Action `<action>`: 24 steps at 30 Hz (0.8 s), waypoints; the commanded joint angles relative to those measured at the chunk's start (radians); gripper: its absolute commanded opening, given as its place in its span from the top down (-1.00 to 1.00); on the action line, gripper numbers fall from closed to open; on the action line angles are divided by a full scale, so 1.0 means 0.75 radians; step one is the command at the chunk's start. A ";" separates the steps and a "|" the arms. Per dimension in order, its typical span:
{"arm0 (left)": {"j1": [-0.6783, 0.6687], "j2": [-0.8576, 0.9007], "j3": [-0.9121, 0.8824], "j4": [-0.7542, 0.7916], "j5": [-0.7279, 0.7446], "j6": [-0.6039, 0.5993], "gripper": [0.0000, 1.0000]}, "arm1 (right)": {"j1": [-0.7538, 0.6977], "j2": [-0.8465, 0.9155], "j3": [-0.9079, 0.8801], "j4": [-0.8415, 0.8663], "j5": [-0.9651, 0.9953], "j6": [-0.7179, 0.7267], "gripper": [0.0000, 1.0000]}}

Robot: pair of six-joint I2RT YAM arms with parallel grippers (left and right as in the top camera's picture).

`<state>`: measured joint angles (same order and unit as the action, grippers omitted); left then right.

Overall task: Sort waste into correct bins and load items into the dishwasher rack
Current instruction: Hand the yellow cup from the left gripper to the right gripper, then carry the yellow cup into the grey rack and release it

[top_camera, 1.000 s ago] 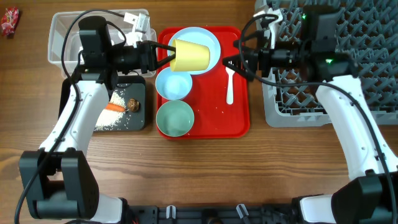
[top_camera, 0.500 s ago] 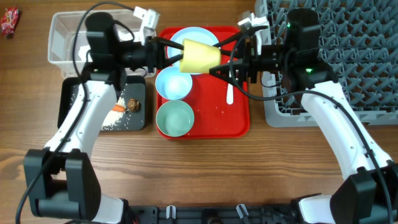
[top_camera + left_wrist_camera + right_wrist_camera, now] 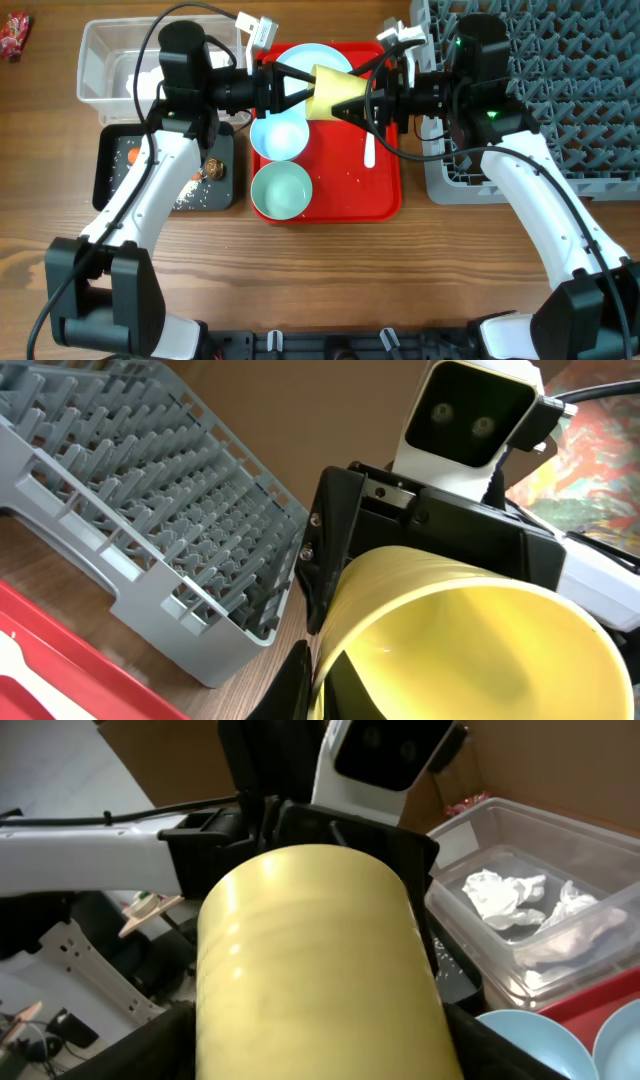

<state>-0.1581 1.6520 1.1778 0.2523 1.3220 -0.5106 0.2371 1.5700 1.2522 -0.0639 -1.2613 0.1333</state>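
Midair, outstretched nose to nose — left claw tight on yellow cup; right claw, grip unclear.

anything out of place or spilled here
The red wrapper lies on the bare table at the far left corner, outside the tub and the black tray. White grains are scattered on the black tray.

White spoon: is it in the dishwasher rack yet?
No, the white spoon lies on the red tray, left of the dishwasher rack.
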 commanded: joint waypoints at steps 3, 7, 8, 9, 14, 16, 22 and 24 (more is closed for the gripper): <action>-0.001 -0.018 0.018 0.008 -0.044 -0.005 0.84 | 0.009 0.014 -0.005 0.007 -0.014 -0.009 -0.33; -0.001 -0.018 0.018 0.008 -0.045 -0.004 0.21 | 0.009 0.014 -0.005 0.007 -0.014 -0.008 -0.22; -0.001 -0.018 0.018 0.008 -0.045 -0.004 0.07 | 0.009 0.014 -0.005 0.008 -0.014 -0.008 -0.15; -0.001 -0.018 0.018 0.008 -0.045 -0.004 -0.04 | 0.008 0.014 -0.005 0.008 -0.014 -0.008 -0.13; 0.022 -0.018 0.018 0.007 -0.045 -0.004 -0.15 | -0.043 0.014 -0.005 0.002 -0.037 0.002 -0.09; 0.038 -0.018 0.018 0.006 -0.044 -0.004 -0.15 | -0.075 0.014 -0.005 -0.006 -0.057 0.002 -0.09; 0.101 -0.018 0.018 -0.085 -0.045 0.012 -0.17 | -0.204 0.014 -0.005 -0.148 0.048 0.011 -0.01; 0.112 -0.018 0.018 -0.114 -0.045 0.012 -0.17 | -0.252 0.014 -0.005 -0.278 0.220 0.011 -0.01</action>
<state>-0.0891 1.6520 1.1778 0.1848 1.2900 -0.5175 0.0856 1.5700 1.2514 -0.2001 -1.2350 0.1394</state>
